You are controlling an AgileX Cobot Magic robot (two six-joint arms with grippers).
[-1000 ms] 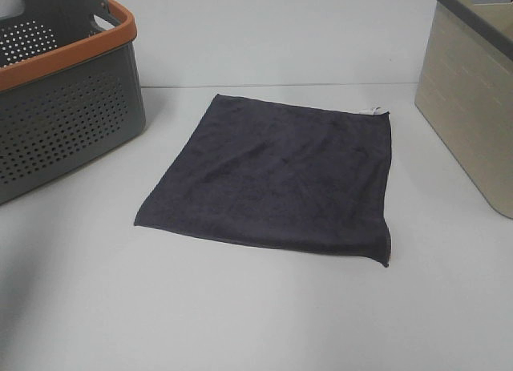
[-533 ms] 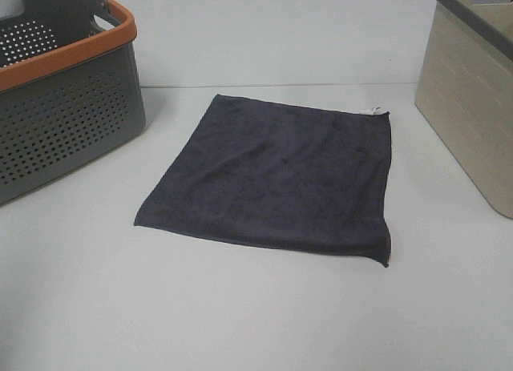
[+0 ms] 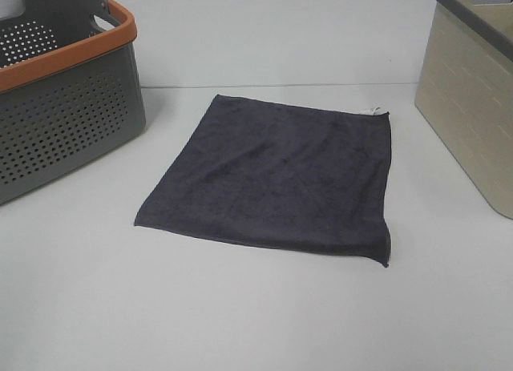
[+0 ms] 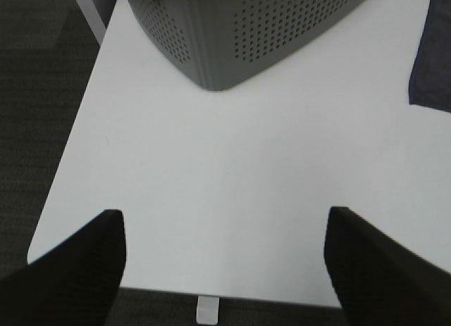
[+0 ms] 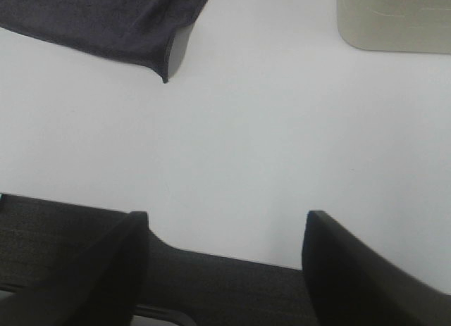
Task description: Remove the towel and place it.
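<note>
A roughly square, dark charcoal-purple plush towel is lying flat and spread out on the white tabletop, filling the middle of the exterior high frame. A small white tag is showing at its far right corner, and its near right corner is curling up slightly. A dark grey perforated plastic basket with an orange rim is sitting in the upper left of that frame, apart from the towel. A beige bin with a dark rim is standing at the upper right, also clear of the cloth.

Neither arm is appearing in the exterior high view. In the left wrist picture, the left gripper is hanging with its two black fingers spread wide, nothing between them, over the bare table edge; the grey basket is occupying the top of that picture and a sliver of towel is showing at the upper right edge. In the right wrist picture, the right gripper is likewise standing with its fingers spread and holding nothing, over the table edge, with the towel's corner at the upper left and the beige bin at the upper right.
</note>
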